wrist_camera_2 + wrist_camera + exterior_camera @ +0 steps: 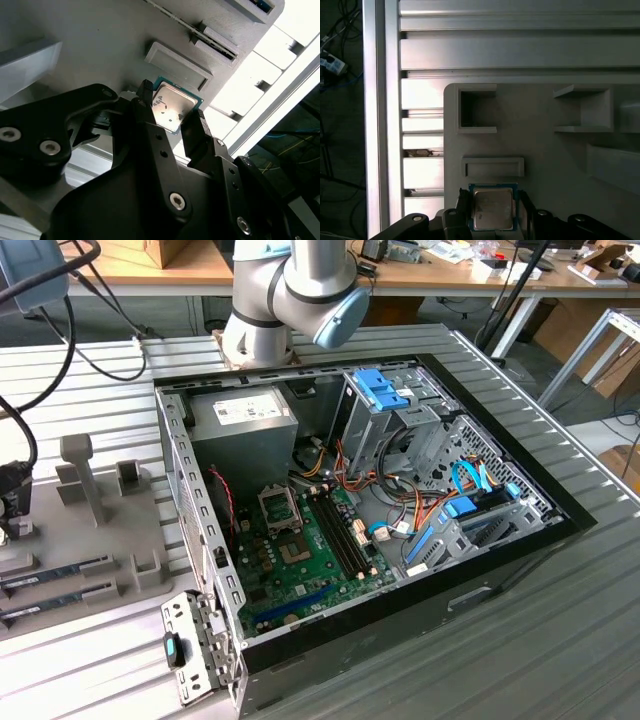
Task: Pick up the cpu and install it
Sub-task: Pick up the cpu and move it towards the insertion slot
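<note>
In the exterior view, my arm (pixel 290 285) rises from the far edge of the slatted table (pixel 500 660). The open computer case (pixel 190 500) lies flat in the middle. Inside it, the circuit board (pixel 310 560) faces up, with its socket (pixel 280 508) near the grey power box (pixel 245 435). A grey tray (pixel 40 530) sits on the exterior view's left, close to the case wall, and two memory sticks (pixel 60 570) lie in its slots.

In the second wrist view, my gripper (pixel 170 110) is narrowed onto the cpu (pixel 172 106). One black finger (pixel 145 100) presses one edge and the other finger presses the opposite edge, so I am pinching it across its width. The silver top faces the camera and a thin green rim shows around it. The cpu is over the tray (pixel 100 40), just beside a raised bar (pixel 177 65). I cannot tell whether it rests on the tray or hangs just clear. Past the tray's edge lie the bright table slats (pixel 260 85).

In the first wrist view, the cpu (pixel 492 209) sits squarely between my fingers (pixel 464 212), with no gap at either side. The raised bar (pixel 492 167) runs along its free edge, close but apart. Beyond the bar, the tray (pixel 540 165) is bare up to two square pockets (pixel 476 109). The tray's side edge is near the cpu. Beyond it are the table's rails (pixel 520 50) and then loose cables (pixel 335 65) on the floor.
</note>
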Available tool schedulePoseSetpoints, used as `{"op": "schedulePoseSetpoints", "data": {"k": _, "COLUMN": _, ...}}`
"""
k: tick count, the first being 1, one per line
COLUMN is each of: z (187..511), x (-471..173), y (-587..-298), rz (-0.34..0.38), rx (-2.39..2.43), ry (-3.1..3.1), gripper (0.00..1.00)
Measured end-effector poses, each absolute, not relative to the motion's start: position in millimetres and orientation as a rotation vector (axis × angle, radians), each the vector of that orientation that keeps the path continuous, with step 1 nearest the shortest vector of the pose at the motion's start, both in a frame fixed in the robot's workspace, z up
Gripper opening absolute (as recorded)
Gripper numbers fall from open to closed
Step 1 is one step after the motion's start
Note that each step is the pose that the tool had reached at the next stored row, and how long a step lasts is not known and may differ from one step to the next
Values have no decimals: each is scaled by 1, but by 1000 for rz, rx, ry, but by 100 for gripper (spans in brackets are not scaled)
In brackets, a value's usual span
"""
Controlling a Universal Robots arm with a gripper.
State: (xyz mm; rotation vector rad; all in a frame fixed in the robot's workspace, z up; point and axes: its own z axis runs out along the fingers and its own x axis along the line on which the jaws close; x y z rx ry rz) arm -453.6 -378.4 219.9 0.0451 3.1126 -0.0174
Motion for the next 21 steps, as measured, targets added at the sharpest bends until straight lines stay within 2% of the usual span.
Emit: {"op": "schedulePoseSetpoints", "data": {"k": 21, "z": 225, "x": -454, "y": -378, "rz": -17, "rx": 45, "ry": 3113, "gripper": 47}}
